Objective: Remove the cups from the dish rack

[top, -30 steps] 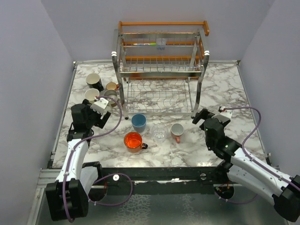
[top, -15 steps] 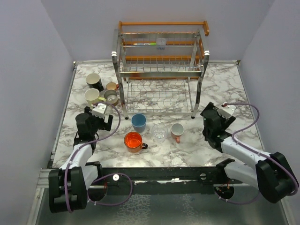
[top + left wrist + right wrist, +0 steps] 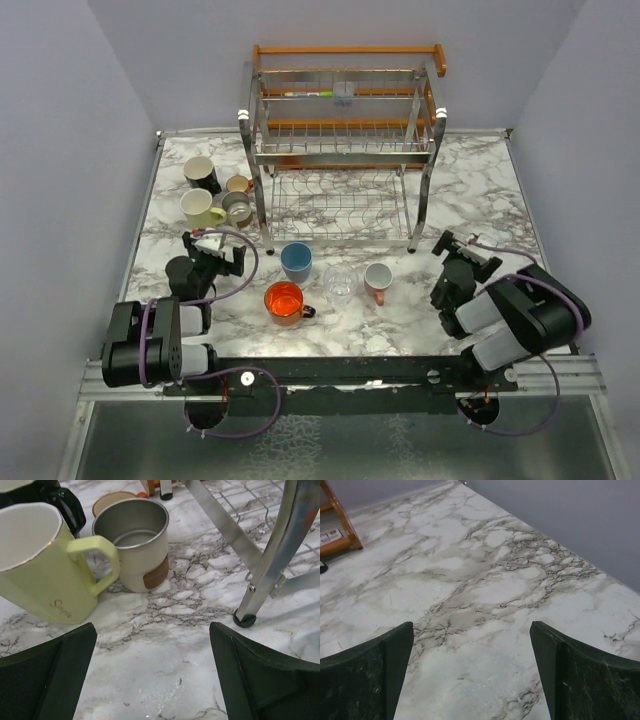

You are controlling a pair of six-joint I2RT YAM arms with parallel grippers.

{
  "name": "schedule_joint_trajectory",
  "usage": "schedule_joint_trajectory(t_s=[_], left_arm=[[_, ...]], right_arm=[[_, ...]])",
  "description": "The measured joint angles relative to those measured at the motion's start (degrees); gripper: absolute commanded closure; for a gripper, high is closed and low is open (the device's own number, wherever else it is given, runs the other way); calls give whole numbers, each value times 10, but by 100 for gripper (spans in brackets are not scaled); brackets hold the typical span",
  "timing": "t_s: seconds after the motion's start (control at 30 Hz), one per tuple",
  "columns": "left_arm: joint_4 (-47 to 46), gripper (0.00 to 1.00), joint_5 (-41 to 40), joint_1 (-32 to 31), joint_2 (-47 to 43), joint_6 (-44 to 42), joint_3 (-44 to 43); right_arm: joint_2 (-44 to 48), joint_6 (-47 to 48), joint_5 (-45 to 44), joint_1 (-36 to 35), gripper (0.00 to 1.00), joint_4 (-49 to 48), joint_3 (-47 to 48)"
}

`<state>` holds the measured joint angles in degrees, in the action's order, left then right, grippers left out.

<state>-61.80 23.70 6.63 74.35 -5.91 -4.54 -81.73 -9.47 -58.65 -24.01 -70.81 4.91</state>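
- Overhead view: a white marble tabletop (image 3: pixel 480 190) with a two-tier chrome dish rack (image 3: pixel 345 150) standing at its far middle, orange-brown wooden rails along the top.
- The rack's lower tier holds no cups. A small clear item sits on the upper tier; it may be a glass, but it is too small to be sure.
- Four cups stand in a cluster left of the rack: a black cup (image 3: pixel 201 172), a small tan cup (image 3: pixel 238 184), a pale yellow mug (image 3: pixel 198 207) and a steel-lined mug (image 3: pixel 237 207).
- Four more stand in front of the rack: a light blue cup (image 3: pixel 296 262), a clear glass (image 3: pixel 339 280), a pink mug (image 3: pixel 378 281) and a bright orange cup (image 3: pixel 284 301).
- The left pincer (image 3: pixel 215 252) sits low on the near left side, released and holding nothing. The pale yellow mug and steel-lined mug lie just beyond it, not touching it.
- Left wrist view: the left pincer's two dark fingers (image 3: pixel 50 675) are spread wide over bare marble, with both mugs upright ahead and a rack leg (image 3: pixel 270 555) to the right.
- The right pincer (image 3: pixel 465 252) rests low on the near right side, also released and empty. The pink mug is the nearest cup, well to its left.
- Right wrist view: spread fingers (image 3: pixel 365 675) frame only marble, with a wooden rail end at the upper left.
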Motion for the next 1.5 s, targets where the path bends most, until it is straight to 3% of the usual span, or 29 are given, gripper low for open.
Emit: schedule_joint_trajectory(t_s=[0.1, 0.3, 0.73, 1.0, 1.17, 1.37, 1.47, 1.5], left_arm=[[-73, 1, 0, 0, 37, 12, 2], [-213, 1, -14, 0, 149, 31, 1], [-146, 1, -51, 0, 158, 50, -86], [-123, 1, -64, -1, 159, 52, -88], [-116, 1, -70, -4, 159, 52, -89], [-102, 1, -78, -7, 162, 52, -89], [-95, 9, -82, -8, 162, 52, -91], [-90, 3, -84, -9, 163, 52, -95]], right_arm=[[-94, 54, 9, 1, 0, -108, -1], [-128, 106, 36, 5, 0, -128, 4], [-122, 164, 227, 19, 0, -126, 47], [-129, 177, 309, 28, 0, -130, -8], [-119, 155, 387, 92, 0, -115, 37], [-120, 137, 415, 109, 0, -106, 60], [-121, 136, 417, 109, 0, -105, 59], [-121, 135, 417, 109, 0, -104, 59]])
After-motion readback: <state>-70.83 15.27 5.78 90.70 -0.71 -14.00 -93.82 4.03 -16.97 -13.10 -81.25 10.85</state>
